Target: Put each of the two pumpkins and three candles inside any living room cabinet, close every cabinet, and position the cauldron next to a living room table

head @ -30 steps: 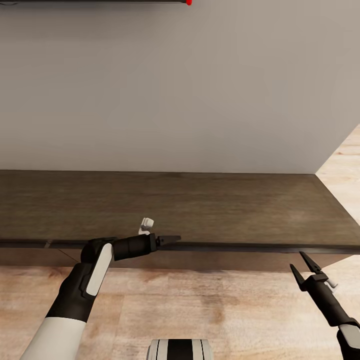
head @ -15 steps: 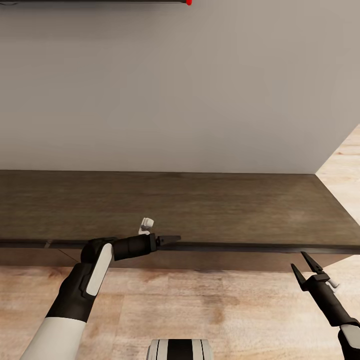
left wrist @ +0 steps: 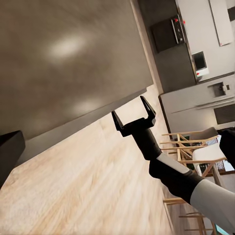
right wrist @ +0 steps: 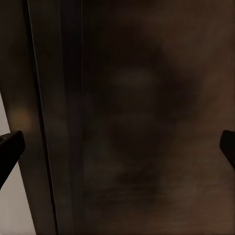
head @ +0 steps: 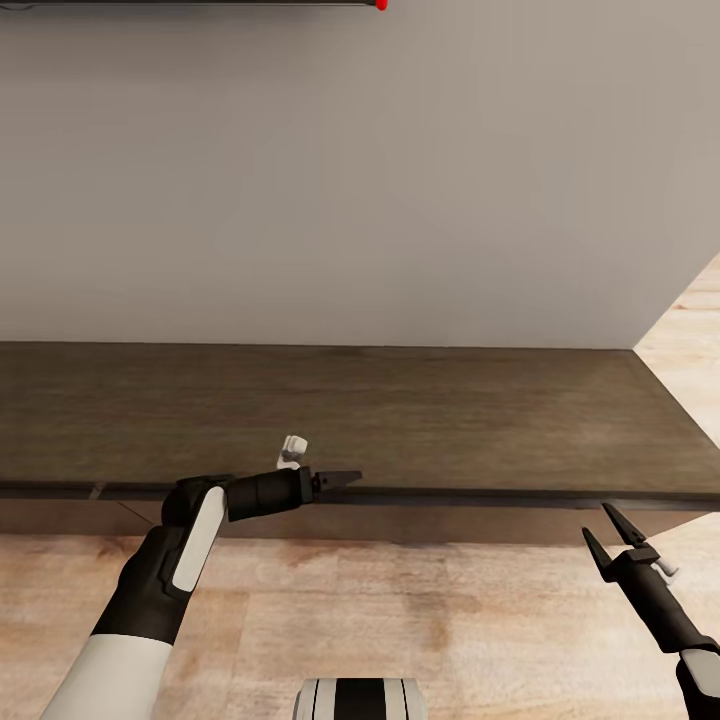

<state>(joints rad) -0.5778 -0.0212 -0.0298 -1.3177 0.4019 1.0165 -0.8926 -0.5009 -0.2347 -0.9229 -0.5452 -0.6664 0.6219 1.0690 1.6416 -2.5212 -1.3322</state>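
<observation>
The cabinet (head: 450,420) is a long, low, dark brown console running across the head view, its front showing no open drawer. My left gripper (head: 340,480) lies along its front top edge, pointing right. One dark fingertip (left wrist: 10,152) shows at each side edge of the left wrist view, and the jaws stand wide, so it is open and empty. My right gripper (head: 608,528) hovers open over the floor just before the cabinet's right front corner, and it also shows in the left wrist view (left wrist: 133,108). The cabinet's wood (right wrist: 147,122) sits close before the right wrist camera. The pumpkins, candles and cauldron are out of view.
A grey wall (head: 350,180) rises right behind the cabinet, with a dark screen edge (head: 200,3) at the top. Light wood floor (head: 420,610) lies in front and past the cabinet's right end (head: 690,330). My base (head: 360,700) shows at the bottom. Chairs (left wrist: 196,147) stand far off.
My right gripper has not visibly moved. The left arm and the cabinet look unchanged.
</observation>
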